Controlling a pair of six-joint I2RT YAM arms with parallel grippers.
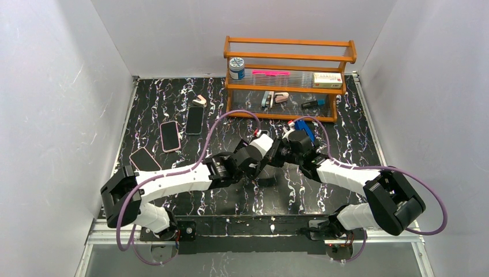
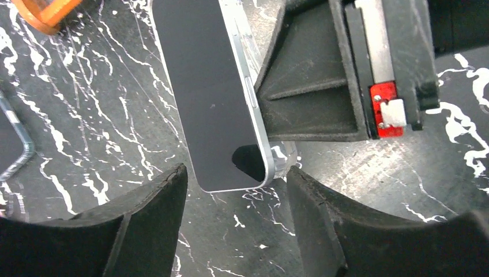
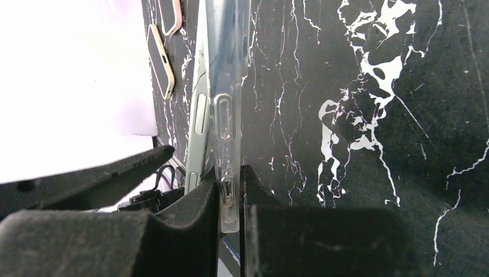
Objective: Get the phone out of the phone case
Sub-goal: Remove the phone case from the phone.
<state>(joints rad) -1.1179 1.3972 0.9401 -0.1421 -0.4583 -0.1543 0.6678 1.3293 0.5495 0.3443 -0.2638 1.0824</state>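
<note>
Phone extraction half done, mid-table (image 1: 173, 104). Pinched tight on rim of clear phone case (image 3: 226, 109) w/ right gripper (image 3: 230, 199); phone (image 2: 207, 86) apparently lifted out of case along one long edge, rest prob. still seated. Poised w/ left gripper (image 2: 233, 180), fingers apart either side of phone's free corner, not touching. Left to do: grab phone, pull fully clear of case.

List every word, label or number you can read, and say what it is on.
Nothing is legible.
Print on the box, on the rack: too small.
Label on the jar: blurred.
No text shows on the phone or case.
</note>
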